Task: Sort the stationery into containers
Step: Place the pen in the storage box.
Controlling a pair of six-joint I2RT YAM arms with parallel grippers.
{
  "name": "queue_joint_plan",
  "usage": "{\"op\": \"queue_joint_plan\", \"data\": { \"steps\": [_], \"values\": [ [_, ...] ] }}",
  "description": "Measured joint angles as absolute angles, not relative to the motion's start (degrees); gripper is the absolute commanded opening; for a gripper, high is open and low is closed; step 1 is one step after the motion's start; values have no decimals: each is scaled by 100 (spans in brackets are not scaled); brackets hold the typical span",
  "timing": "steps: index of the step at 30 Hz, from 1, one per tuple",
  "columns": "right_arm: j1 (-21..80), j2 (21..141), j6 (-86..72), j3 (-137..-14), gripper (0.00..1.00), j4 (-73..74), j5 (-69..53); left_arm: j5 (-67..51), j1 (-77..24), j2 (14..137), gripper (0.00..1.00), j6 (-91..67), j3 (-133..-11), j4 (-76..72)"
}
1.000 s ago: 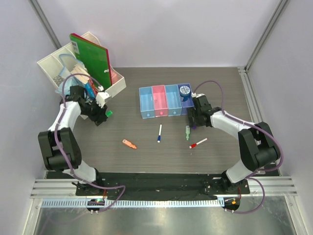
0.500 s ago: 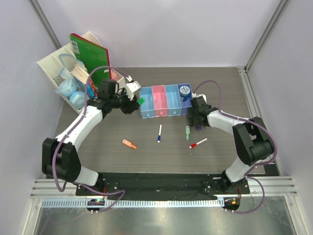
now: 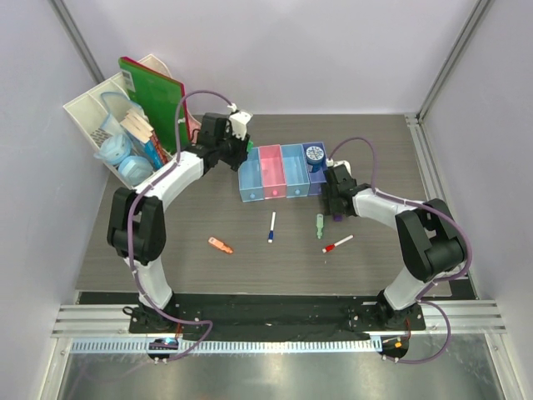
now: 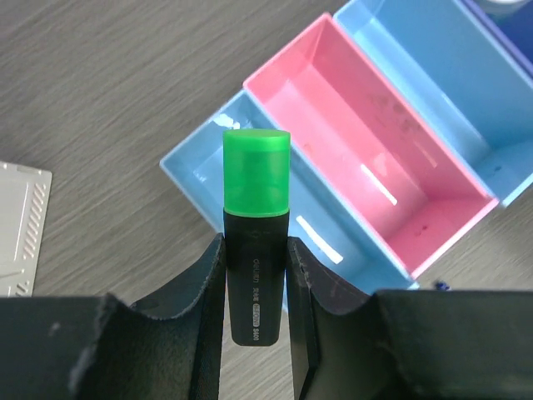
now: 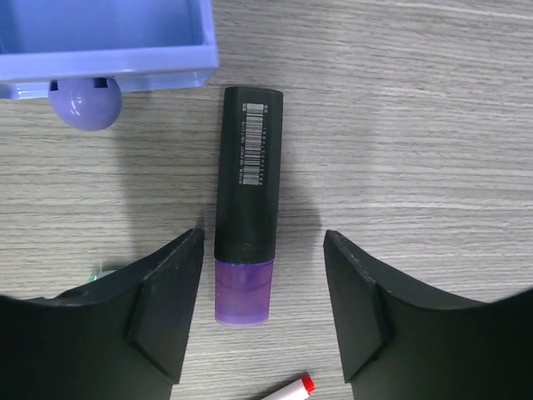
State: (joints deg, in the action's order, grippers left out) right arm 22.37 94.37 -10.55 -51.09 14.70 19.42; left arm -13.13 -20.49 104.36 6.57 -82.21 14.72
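Translucent bins (image 3: pixel 271 171): four. Stubby markers: four – green marker (image 4: pixel 256 179), purple-black marker (image 5: pixel 247 208), orange marker (image 3: pixel 220 244), pale green marker (image 3: pixel 319 223). Pens: two – blue-white pen (image 3: pixel 271 227), red-white pen (image 3: pixel 337 243). Green notebook (image 3: pixel 154 92): one.

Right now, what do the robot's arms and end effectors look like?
The left arm and right arm have white links, chunky black joints and a looping purple cable each. The left end effector and right end effector carry matte black, wedge-shaped fingers.
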Motion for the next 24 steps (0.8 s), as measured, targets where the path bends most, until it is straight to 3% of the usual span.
{"op": "queue_joint_plan", "data": {
  "steps": [11, 14, 15, 17, 20, 24],
  "values": [
    [2237, 9435, -939, -5052, 42, 1367, 1813, -1002, -2429, 10851, 0, -134, -8991, 2012],
    [2237, 9432, -913, -5039, 30, 1352, 1787, -1007, -2491, 10890, 0, -270, -8989, 2154],
    [2237, 9426, -899, -5035, 21, 1350, 1800, -1011, -2508, 10899, 0, -305, -8989, 2180],
    [2226, 9413, -873, -5028, 11, 1352, 1796, -1061, -2545, 10908, 0, -416, -8989, 2222],
    [2209, 9400, -851, -5024, 2, 1352, 1791, -1219, -2620, 10951, 0, -587, -9024, 2300],
    [2187, 9400, -832, -5022, 1, 1345, 1778, -1428, -2803, 11157, 0, -735, -9198, 2353]
  ]
}}
